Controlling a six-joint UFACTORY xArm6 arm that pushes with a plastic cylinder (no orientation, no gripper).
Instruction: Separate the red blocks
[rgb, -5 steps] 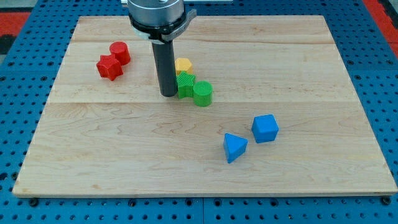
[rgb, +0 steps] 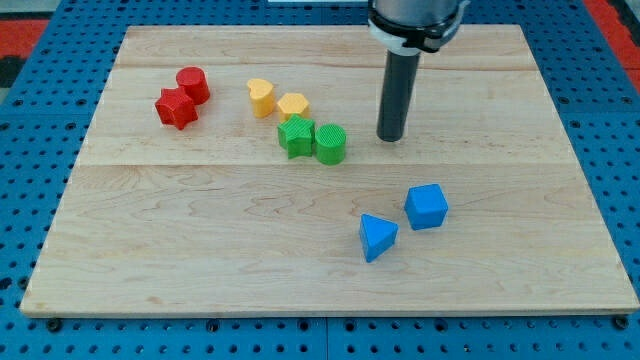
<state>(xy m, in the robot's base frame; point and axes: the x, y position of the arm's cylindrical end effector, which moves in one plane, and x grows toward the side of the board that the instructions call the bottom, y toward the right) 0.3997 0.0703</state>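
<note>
Two red blocks sit touching at the view's upper left: a red cylinder (rgb: 192, 84) and a red star-shaped block (rgb: 176, 108) just below-left of it. My tip (rgb: 390, 138) rests on the board far to their right, right of the green cylinder (rgb: 330, 144), with a small gap between them. The rod rises straight up to the arm at the view's top.
A yellow heart-shaped block (rgb: 261, 97) and a yellow block (rgb: 293, 105) lie above a green star-shaped block (rgb: 296, 136) that touches the green cylinder. A blue cube (rgb: 427, 206) and a blue triangular block (rgb: 377, 236) lie lower right. The wooden board (rgb: 200, 250) lies on a blue pegboard.
My tip has moved from the left of the green blocks to their right. The yellow heart-shaped block, hidden behind the rod before, now shows. The red blocks have not moved.
</note>
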